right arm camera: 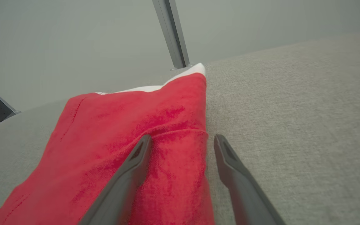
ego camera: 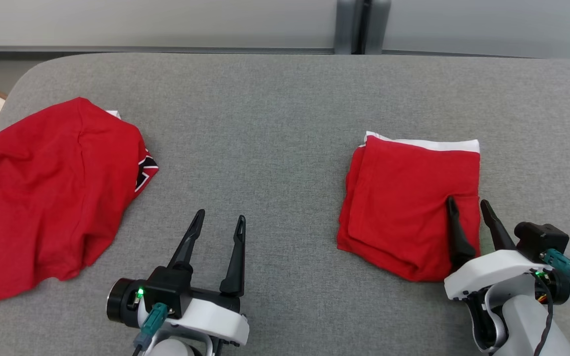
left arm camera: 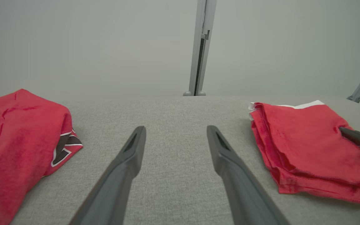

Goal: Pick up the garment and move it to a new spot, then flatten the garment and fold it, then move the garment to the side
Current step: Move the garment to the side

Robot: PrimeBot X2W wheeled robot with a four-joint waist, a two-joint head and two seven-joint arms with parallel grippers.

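Risks first. The folded red garment point(ego camera: 403, 207) lies on the right part of the grey table point(ego camera: 275, 123), several layers stacked, with a white layer point(ego camera: 438, 144) peeking out along its far edge.
- If the right gripper point(ego camera: 467, 202) closes where it now stands, it probably pinches only the upper layers at the right edge. Lifting would then peel the fold open.
- A one-sided grip and a sideways drag would likely skew the stack, since the near-left corner already shows stepped, uneven edges.
- The outer finger could snag the table's fabric cover instead of sliding under the cloth.

Right gripper point(right arm camera: 182, 137): jaws spread wide, holding nothing. It straddles the garment's right edge, with its left finger over the red cloth and its right finger over bare table just beside it. Whether either finger actually presses down cannot be told.

Left gripper point(ego camera: 220, 215): jaws wide apart, empty, over bare table near the middle, apart from both cloths.

A loose red garment point(ego camera: 52, 188) with a black-and-white emblem lies crumpled at far left, untouched.
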